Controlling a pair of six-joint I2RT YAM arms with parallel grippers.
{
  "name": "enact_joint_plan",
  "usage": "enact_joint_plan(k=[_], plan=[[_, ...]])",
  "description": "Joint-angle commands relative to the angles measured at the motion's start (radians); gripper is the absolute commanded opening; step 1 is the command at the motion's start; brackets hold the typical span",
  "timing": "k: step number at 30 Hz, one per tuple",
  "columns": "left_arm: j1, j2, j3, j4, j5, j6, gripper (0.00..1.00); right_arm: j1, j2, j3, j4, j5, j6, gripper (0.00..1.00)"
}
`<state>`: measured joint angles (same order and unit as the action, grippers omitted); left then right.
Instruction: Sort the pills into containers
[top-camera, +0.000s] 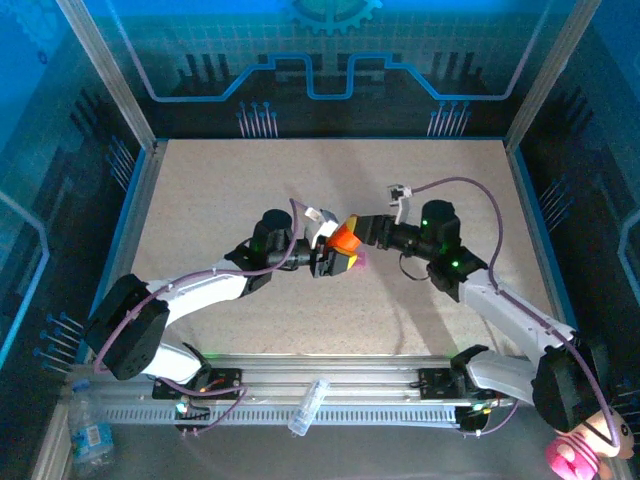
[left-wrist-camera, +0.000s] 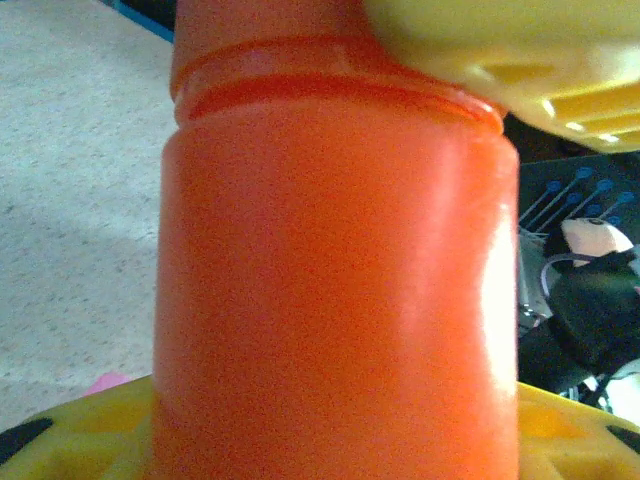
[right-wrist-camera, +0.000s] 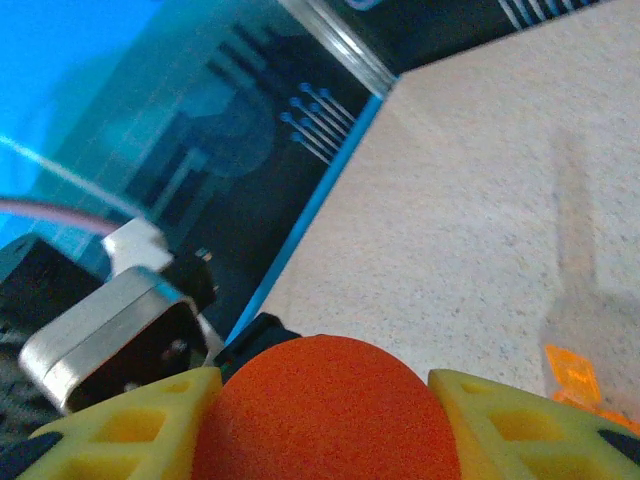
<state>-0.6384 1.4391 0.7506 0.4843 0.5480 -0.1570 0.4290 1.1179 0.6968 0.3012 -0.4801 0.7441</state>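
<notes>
Between both grippers, above mid-table: round orange plastic bottle (top-camera: 345, 240), lifted and tilted.
- Left gripper (top-camera: 332, 262): yellow fingers (left-wrist-camera: 70, 440) clamped across the bottle's body.
- Right gripper (top-camera: 362, 233): yellow fingers (right-wrist-camera: 510, 425) clamped on its rounded orange top. Contents cannot be told.
- Strip of small joined plastic boxes (right-wrist-camera: 572, 372): on the tabletop, just right of the right fingers; one orange box shows, a pink bit (left-wrist-camera: 105, 382) beside the left lower finger. Contents unreadable.
- Speckled beige tabletop (top-camera: 230, 190): otherwise bare around the fingers; blue-edged walls (top-camera: 135, 200) well apart.
</notes>
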Motion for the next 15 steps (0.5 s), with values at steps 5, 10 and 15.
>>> enact_joint_plan(k=[5,10,15], plan=[[0.019,-0.009,-0.005,0.091,0.064,-0.101,0.00,-0.116,0.004,0.010,0.199,-0.253,-0.129,0.48],[0.020,-0.007,-0.003,0.102,0.055,-0.106,0.00,-0.115,0.016,0.004,0.206,-0.241,-0.094,0.49],[0.019,-0.006,0.006,0.081,0.017,-0.087,0.00,-0.076,0.010,-0.008,0.165,-0.162,-0.020,0.60]])
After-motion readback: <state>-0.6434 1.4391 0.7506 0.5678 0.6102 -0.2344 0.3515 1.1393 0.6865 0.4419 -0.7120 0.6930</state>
